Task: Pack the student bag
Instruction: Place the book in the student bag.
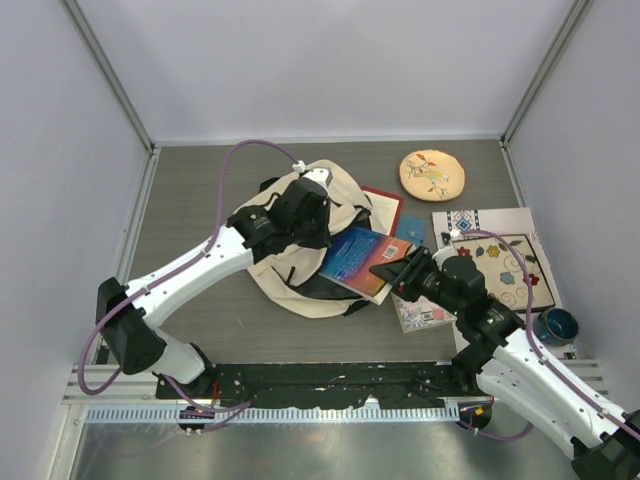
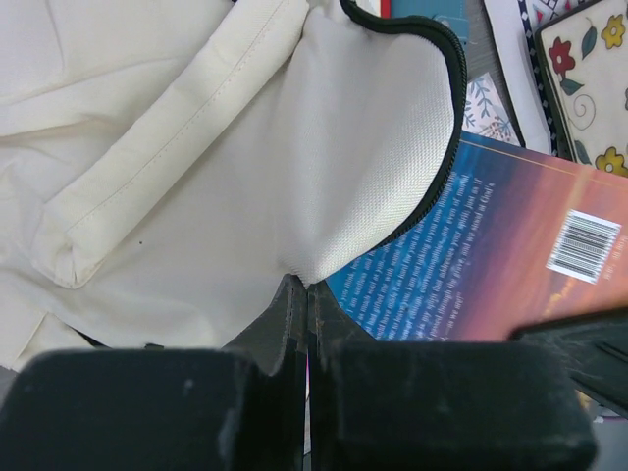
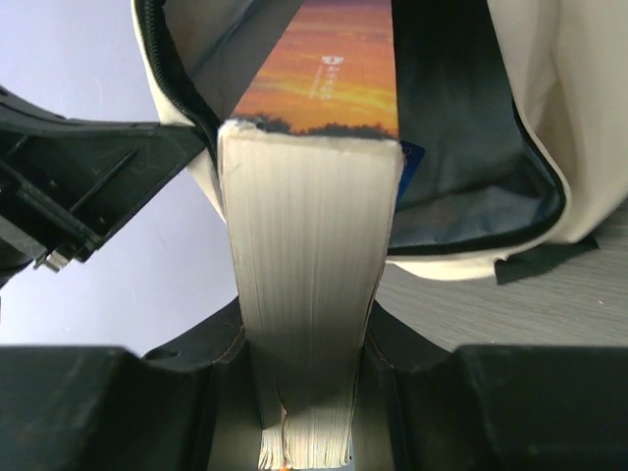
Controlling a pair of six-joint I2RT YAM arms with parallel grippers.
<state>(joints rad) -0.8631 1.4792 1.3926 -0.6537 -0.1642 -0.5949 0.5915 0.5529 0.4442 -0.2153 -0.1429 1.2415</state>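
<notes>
top: student bag (image 1: 285,278) slumps mid-bench (image 1: 260,330), cream cloth, soft, floppy, probably light | left wrist: left gripper (image 2: 307,294) is closed, pinching the bag's woven rim beside the black zipper edge, a sensible hold | right wrist: right gripper (image 3: 309,392) clamps the thick, stiff book (image 3: 309,245) by its pages, at the dark-lined mouth

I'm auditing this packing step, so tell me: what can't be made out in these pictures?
Inside of the student bag: right wrist view, dark, and the held book blocks the opening.
The book's back-cover text: left wrist view, too small to read.
Red flat item: top view, partly covered by the bag, so what it is stays unclear.
Contents of the dark blue cup: top view, too small.
</notes>
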